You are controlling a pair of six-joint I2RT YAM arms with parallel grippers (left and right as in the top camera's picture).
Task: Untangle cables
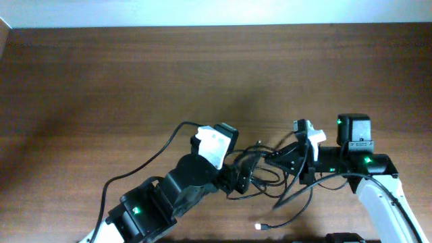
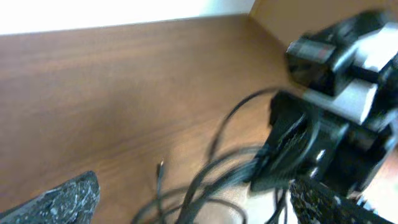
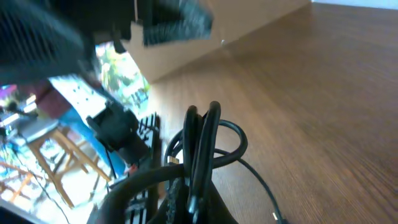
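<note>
The cables [image 1: 260, 177] are a knot of thin black cords lying between my two grippers near the table's front edge. One loose end with a pale plug [image 1: 258, 227] trails toward the front. My left gripper [image 1: 244, 177] stands wide open at the left side of the knot. In the left wrist view its speckled fingers [image 2: 62, 200] are far apart and blurred cable loops [image 2: 211, 186] lie between them, untouched. My right gripper [image 1: 273, 160] is shut on a bundle of cable loops [image 3: 204, 140], which rise upright from its jaws in the right wrist view.
The brown wooden table [image 1: 135, 74] stretches away behind and to the left. A thicker black wire [image 1: 145, 162] runs along my left arm. The right gripper body [image 2: 317, 140] fills the right of the left wrist view, close to my left fingers.
</note>
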